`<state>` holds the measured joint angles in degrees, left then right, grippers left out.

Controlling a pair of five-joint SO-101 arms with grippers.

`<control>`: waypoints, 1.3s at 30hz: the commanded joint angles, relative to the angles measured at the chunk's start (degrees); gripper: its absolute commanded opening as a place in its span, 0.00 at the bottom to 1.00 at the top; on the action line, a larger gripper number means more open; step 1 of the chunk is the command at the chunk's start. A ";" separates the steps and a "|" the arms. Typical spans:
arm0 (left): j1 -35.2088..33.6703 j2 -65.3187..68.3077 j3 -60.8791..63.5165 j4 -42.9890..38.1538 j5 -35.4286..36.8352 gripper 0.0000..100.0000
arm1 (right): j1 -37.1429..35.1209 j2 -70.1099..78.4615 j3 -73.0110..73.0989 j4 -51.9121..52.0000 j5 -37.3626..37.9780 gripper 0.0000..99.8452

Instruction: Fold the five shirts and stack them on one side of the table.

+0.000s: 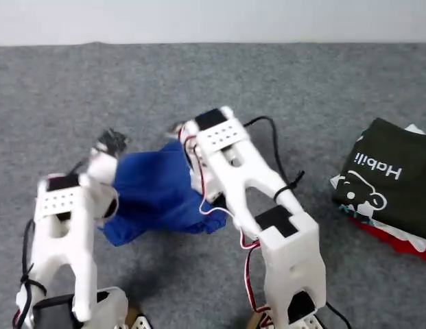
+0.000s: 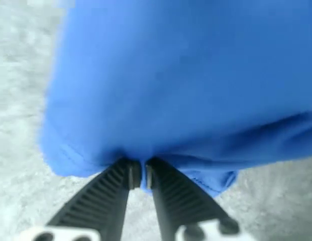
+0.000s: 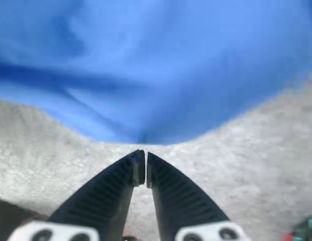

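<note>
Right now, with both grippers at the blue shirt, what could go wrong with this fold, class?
1. The right gripper is shut at the very edge of the shirt. It is unclear whether it holds any cloth, so that side may slip free when lifted.
2. The left gripper pinches a bunched hem and the shirt lies crumpled between the arms, so the fold could come out lopsided.

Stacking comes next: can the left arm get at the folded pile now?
Probably not: the left gripper is shut on the blue shirt, and the right arm stands between it and the pile.
</note>
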<state>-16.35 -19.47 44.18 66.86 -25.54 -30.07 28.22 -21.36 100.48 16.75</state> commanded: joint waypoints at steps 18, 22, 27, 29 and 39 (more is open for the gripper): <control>-8.18 1.32 -30.37 2.37 4.92 0.00 | 3.74 -13.41 -5.89 2.51 4.57 0.01; -13.19 10.20 -32.75 -0.70 4.92 0.00 | 3.74 -13.41 -5.89 2.51 4.57 0.01; -18.73 22.68 -40.92 0.09 8.44 0.02 | 3.65 -13.32 -5.89 2.51 4.66 0.01; -19.34 26.20 -45.49 3.96 8.79 0.06 | 2.68 -13.32 -5.89 2.42 4.66 0.01; -19.25 29.71 -59.74 17.85 7.47 0.17 | -9.63 -13.32 -0.88 2.51 -0.26 0.17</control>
<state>-35.52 10.33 -11.65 82.33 -17.19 -35.25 18.37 -24.18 100.66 19.21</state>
